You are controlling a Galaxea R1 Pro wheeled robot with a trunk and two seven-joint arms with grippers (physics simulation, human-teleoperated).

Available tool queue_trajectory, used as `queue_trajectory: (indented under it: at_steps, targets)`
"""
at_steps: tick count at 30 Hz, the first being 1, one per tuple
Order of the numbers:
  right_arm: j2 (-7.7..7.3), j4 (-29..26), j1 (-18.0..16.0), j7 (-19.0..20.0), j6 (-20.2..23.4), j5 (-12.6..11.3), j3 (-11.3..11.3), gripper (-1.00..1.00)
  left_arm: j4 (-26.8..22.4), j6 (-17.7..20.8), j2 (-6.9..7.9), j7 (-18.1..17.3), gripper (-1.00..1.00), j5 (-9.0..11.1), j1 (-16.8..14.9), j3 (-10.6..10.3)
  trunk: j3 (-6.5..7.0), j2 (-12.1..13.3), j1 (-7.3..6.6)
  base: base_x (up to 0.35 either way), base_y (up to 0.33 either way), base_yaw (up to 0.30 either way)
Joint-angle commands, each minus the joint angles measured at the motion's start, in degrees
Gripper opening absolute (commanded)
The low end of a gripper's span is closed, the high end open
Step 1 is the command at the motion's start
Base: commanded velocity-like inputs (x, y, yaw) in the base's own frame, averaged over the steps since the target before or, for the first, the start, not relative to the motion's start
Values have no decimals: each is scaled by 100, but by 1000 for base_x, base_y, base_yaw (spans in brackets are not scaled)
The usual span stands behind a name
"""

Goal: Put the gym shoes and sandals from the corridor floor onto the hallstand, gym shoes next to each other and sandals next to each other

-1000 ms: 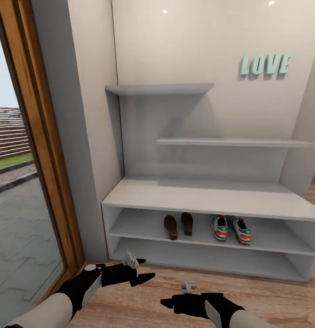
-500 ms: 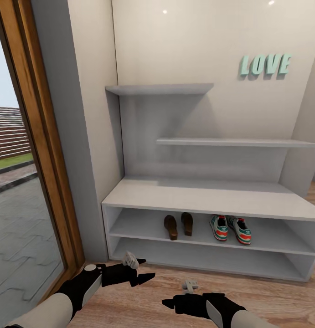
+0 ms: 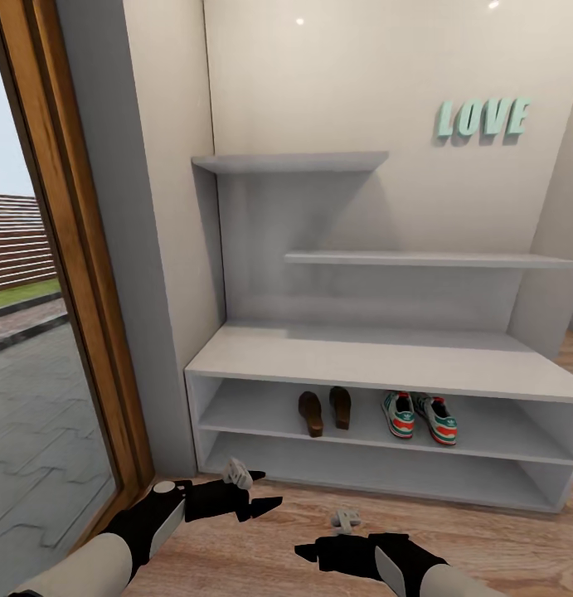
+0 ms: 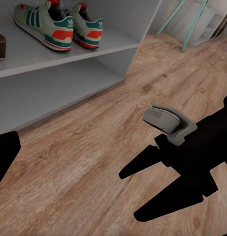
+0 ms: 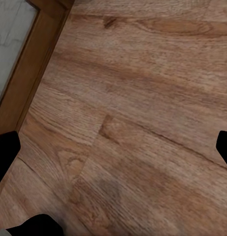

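Observation:
Both gym shoes (image 3: pixel 419 416) stand side by side on the upper shelf level of the hallstand (image 3: pixel 361 361), toward its right; they also show in the left wrist view as the gym shoes (image 4: pixel 59 24). Just left of them on the same shelf stand the two sandals (image 3: pixel 325 410), side by side. My left gripper (image 3: pixel 264 489) hovers open and holds nothing, low over the corridor floor (image 3: pixel 261 564) in front of the rack. My right gripper (image 3: pixel 307 554) is open beside it, fingers spread over bare planks (image 5: pixel 123 123). It also shows in the left wrist view, where the right gripper (image 4: pixel 138 194) holds nothing.
Left of the rack are a grey wall post (image 3: pixel 112 249) and a wooden door frame (image 3: pixel 87 274) with glass onto a paved yard. Stepped wall shelves (image 3: pixel 294 162) and teal LOVE letters (image 3: pixel 483 118) hang above. Teal furniture legs (image 4: pixel 189 22) stand beyond the rack's far end.

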Motion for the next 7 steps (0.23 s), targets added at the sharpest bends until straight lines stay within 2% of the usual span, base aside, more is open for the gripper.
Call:
queue_trajectory:
  at_steps: [1,7]
  targets:
    - [2,-14,0,18,44,48,-50,100,3,-54,6,7,100,33,-5,-46,-6,-3,-1,0,0,0]
    - [2,-14,2,17,44,48,-50,100,3,-54,6,13,100,32,-2,-46,-6,-3,-1,0,0,0]
